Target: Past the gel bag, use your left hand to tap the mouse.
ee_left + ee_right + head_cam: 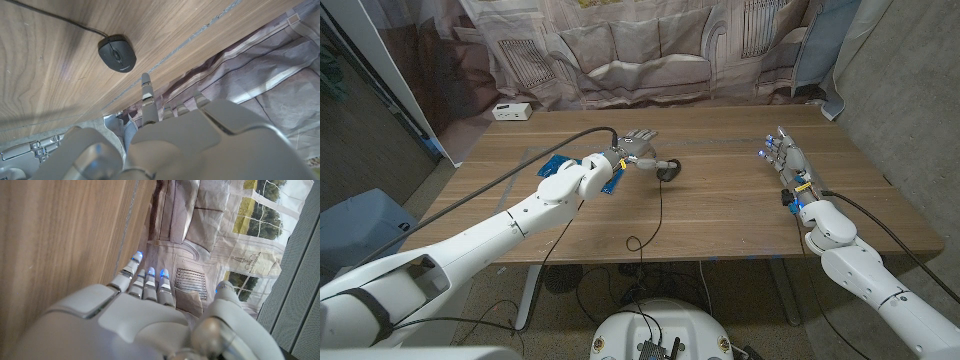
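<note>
In the left wrist view, mouse (117, 53) untouched.

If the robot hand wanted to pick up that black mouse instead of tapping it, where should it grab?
Probably across the two long sides of the mouse, coming down from above. It sits flat on the table with a low domed back, and its cable leaves one end, so the sides are the free, narrow span. The left robot hand hovers beside it.

Your left hand (638, 145) hovers just beside the mouse (668, 169) with bare bench (720, 215) between them. The blue gel bag (560, 165) lies under your forearm, and the mouse cable (658, 205) trails toward the near edge.
</note>
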Action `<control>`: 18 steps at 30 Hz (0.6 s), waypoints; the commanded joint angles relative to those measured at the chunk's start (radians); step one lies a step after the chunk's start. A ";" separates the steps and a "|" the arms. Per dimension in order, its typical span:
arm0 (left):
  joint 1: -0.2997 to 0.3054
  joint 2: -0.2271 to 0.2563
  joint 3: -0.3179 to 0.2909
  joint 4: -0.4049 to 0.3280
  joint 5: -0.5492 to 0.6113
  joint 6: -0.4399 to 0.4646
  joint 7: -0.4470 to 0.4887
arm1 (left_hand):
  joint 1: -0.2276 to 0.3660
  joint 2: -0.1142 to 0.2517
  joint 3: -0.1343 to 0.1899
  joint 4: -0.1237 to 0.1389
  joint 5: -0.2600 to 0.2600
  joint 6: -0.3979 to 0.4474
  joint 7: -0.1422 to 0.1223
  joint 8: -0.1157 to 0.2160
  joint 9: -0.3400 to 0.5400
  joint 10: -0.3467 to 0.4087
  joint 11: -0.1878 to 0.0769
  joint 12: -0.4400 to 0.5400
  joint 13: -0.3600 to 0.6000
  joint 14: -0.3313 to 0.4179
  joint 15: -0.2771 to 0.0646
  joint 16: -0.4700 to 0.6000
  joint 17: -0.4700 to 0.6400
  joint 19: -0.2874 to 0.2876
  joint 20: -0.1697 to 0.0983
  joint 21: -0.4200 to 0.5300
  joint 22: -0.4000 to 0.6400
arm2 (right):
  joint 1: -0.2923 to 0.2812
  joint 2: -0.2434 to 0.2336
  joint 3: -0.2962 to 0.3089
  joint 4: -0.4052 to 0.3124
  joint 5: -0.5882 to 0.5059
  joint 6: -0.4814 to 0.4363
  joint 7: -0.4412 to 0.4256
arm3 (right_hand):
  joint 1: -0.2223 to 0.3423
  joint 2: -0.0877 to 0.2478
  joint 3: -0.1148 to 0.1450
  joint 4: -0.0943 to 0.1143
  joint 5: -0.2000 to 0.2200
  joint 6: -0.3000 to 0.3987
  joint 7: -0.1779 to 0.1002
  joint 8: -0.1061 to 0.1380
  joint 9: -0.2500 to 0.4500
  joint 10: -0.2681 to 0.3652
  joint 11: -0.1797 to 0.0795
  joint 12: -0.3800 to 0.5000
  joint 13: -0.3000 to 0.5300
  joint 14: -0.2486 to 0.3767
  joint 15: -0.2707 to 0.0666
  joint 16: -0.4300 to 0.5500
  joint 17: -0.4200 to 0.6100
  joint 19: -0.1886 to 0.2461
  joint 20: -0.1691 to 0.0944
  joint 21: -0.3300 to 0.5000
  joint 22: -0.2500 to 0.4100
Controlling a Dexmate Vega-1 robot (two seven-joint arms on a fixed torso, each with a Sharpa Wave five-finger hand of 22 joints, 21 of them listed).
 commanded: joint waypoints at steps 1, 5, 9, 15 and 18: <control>0.003 0.007 0.007 0.006 0.013 -0.015 -0.051 | -0.010 0.004 -0.016 0.008 0.011 -0.068 0.002 0.000 0.002 -0.058 0.001 -0.006 0.003 -0.094 0.014 -0.004 0.003 -0.038 0.000 -0.001 0.004 | -0.002 0.002 -0.002 0.002 0.002 -0.002 -0.001 | -0.001 0.004 0.000 -0.003 -0.002 0.010 0.002 -0.003 0.005 0.009 0.004 -0.005 0.001 0.002 0.009 -0.001 0.001 -0.001 0.007 -0.002 0.002; -0.014 0.007 0.022 0.009 0.025 -0.023 -0.102 | -0.020 0.010 -0.030 0.019 0.019 -0.138 -0.001 -0.001 0.001 -0.116 0.010 -0.006 0.004 -0.142 0.014 -0.004 0.004 -0.089 -0.009 -0.006 0.006 | -0.001 0.002 -0.003 0.001 0.001 -0.003 0.000 | -0.001 0.004 0.000 -0.004 -0.002 0.010 0.000 -0.003 0.005 0.010 0.004 -0.005 0.001 0.003 0.008 -0.001 0.001 -0.001 0.007 -0.003 0.002; -0.018 0.004 0.028 0.014 0.031 -0.038 -0.112 | -0.023 0.012 -0.036 0.023 0.021 -0.154 -0.011 0.002 0.001 -0.137 0.008 -0.007 0.004 -0.159 0.015 -0.004 0.005 -0.101 -0.013 -0.005 0.006 | -0.002 0.001 -0.004 -0.002 0.001 -0.006 -0.002 | -0.001 0.004 0.000 -0.004 -0.002 0.010 -0.001 -0.003 0.006 0.010 0.004 -0.005 0.001 0.003 0.009 -0.001 0.001 0.000 0.007 -0.004 0.002; -0.028 -0.003 0.034 0.015 0.040 -0.039 -0.150 | -0.027 0.013 -0.041 0.026 0.024 -0.146 -0.010 0.010 0.001 -0.145 0.007 -0.004 0.004 -0.169 0.016 -0.003 0.005 -0.121 -0.019 -0.007 0.006 | -0.007 0.000 -0.003 -0.006 -0.001 -0.005 -0.006 | -0.001 0.005 0.000 -0.004 -0.002 0.011 -0.001 -0.003 0.006 0.010 0.005 -0.006 0.001 0.003 0.010 -0.002 0.001 -0.001 0.009 -0.006 0.002; -0.029 -0.006 0.034 0.017 0.041 -0.043 -0.149 | -0.028 0.014 -0.043 0.028 0.025 -0.149 -0.008 0.010 0.001 -0.149 0.007 -0.003 0.004 -0.175 0.017 -0.003 0.005 -0.126 -0.021 -0.007 0.007 | -0.009 0.001 -0.002 -0.006 0.002 -0.004 -0.005 | -0.002 0.005 -0.001 -0.004 -0.002 0.011 -0.001 -0.003 0.006 0.011 0.005 -0.006 0.002 0.004 0.009 -0.002 0.001 0.000 0.009 -0.007 0.002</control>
